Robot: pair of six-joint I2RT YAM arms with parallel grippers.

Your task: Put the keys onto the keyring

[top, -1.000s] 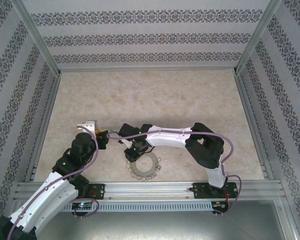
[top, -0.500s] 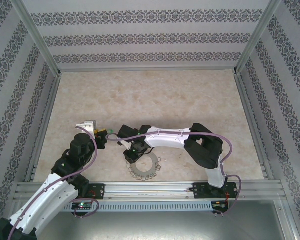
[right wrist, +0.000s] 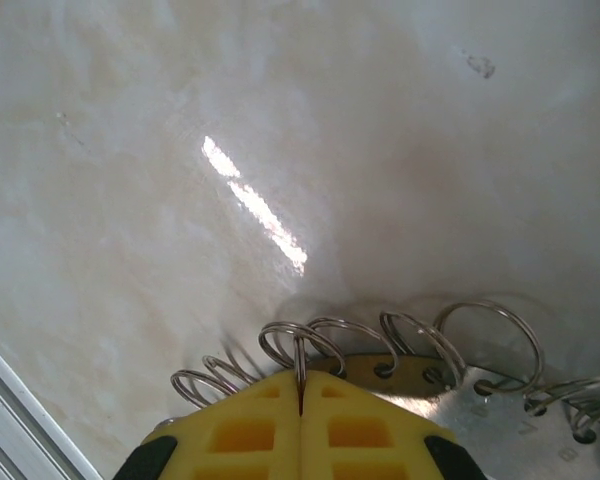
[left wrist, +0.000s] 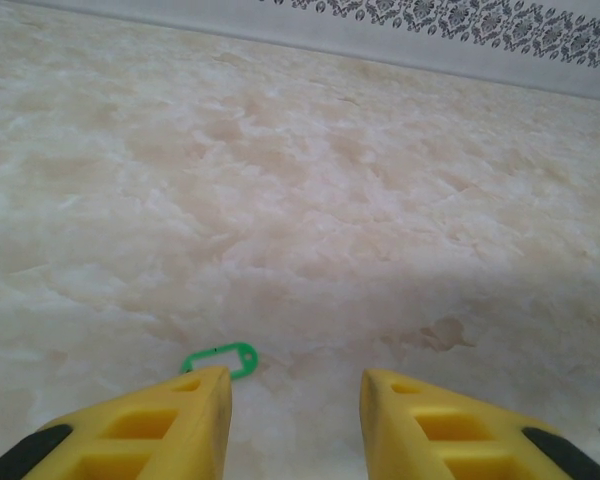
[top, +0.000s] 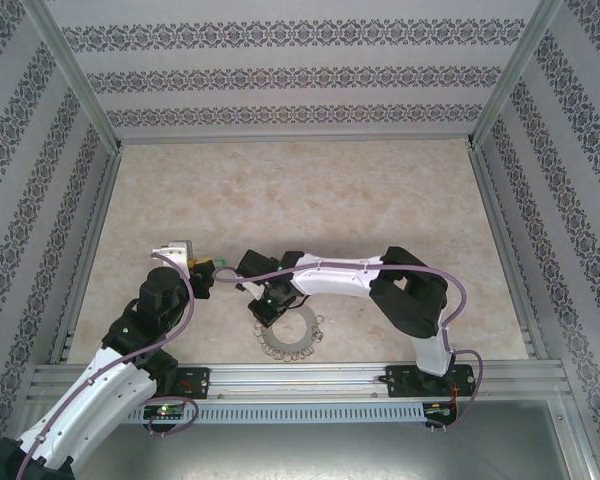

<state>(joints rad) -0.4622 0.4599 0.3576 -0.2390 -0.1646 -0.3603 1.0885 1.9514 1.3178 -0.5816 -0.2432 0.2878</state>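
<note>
I have the right gripper (right wrist: 300, 392) with its yellow fingers pressed flat together, pinching one thin wire loop (right wrist: 300, 345) of the keyring (right wrist: 412, 372) edge-on in the seam. The keyring lies flat on the table (right wrist: 280, 120). Its pale metal plate and the row of loops along its rim run out of the wrist view at the right and bottom, so I get just an arc of it. From above, the keyring (top: 306, 330) sits at the near side of the table, a little left of centre. The right wrist covers its far-left rim, so the pinch itself is hidden there.

The left gripper (left wrist: 293, 385) has its jaws spread, with bare table between the tips. The finger bases are cut off at the bottom edge, so I cannot tell what lies farther back between them. The green tag (left wrist: 220, 360) lies on the table just past the left fingertip, partly hidden behind it. I cannot make out any key metal on it. From above the tag is a green speck just right of the left gripper, left of the keyring, farther out and apart from it.
</note>
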